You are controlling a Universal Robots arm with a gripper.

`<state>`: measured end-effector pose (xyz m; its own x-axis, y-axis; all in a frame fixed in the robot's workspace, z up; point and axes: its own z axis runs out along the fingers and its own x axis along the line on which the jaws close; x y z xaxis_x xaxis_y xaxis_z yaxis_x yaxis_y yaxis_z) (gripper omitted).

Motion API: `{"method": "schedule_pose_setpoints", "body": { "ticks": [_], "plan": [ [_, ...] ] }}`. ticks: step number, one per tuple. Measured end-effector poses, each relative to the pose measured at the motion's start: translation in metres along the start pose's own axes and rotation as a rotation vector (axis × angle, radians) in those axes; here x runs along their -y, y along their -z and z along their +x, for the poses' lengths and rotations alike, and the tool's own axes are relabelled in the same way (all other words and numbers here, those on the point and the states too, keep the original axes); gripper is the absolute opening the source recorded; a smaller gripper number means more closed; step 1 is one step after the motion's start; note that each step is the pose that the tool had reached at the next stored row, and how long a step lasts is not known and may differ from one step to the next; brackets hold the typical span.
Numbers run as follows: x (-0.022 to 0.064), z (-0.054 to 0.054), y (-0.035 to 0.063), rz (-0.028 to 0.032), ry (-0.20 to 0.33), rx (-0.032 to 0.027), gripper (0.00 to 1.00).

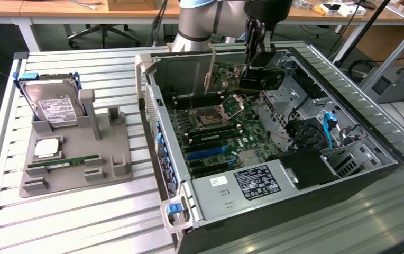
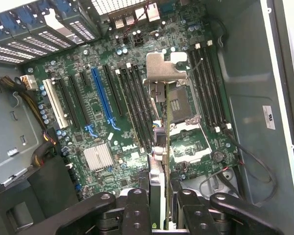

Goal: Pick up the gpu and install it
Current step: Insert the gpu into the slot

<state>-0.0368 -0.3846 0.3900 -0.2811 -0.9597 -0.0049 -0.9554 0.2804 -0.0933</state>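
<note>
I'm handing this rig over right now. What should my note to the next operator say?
Gripper: shut on the gpu, card held on edge.
Gpu: in the air inside the open computer case, above the motherboard, in no slot.
Done: gpu picked up.
Left: it is not yet seated in a slot.

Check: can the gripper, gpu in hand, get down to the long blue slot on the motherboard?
Probably yes. The case lies open, the blue slot is bare with nothing across it, and the gripper holds the gpu above the motherboard near the CPU socket, off to one side of that slot.
</note>
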Motion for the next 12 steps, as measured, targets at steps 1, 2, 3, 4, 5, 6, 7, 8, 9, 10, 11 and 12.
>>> {"method": "schedule_pose_setpoints", "body": {
  "ticks": [1, 2, 3, 4, 5, 6, 7, 8, 9, 10, 11, 12],
  "plan": [
    [0.0, 0.0, 0.0, 0.0, 0.001, 0.0, 0.27],
    [0.0, 0.0, 0.0, 0.0, 0.003, 0.0002, 0.27],
    [0.0, 0.0, 0.0, 0.0, 0.005, 0.0003, 0.27],
    [0.0, 0.0, 0.0, 0.0001, 0.008, 0.0003, 0.27],
    [0.0, 0.0, 0.0, 0.0001, 0.01, 0.0004, 0.27],
    [0.0, 0.0, 0.0, 0.0001, 0.012, 0.0005, 0.27],
    [0.0, 0.0, 0.0, 0.0002, 0.014, 0.0006, 0.27],
    [0.0, 0.0, 0.0, 0.0002, 0.016, 0.0006, 0.27],
    [0.0, 0.0, 0.0, 0.0002, 0.017, 0.0007, 0.27],
    [0.0, 0.0, 0.0, 0.0002, 0.019, 0.0007, 0.27],
    [0.0, 0.0, 0.0, 0.0002, 0.021, 0.0008, 0.27],
    [0.0, 0.0, 0.0, 0.0003, 0.023, 0.0008, 0.27]
  ]
}}
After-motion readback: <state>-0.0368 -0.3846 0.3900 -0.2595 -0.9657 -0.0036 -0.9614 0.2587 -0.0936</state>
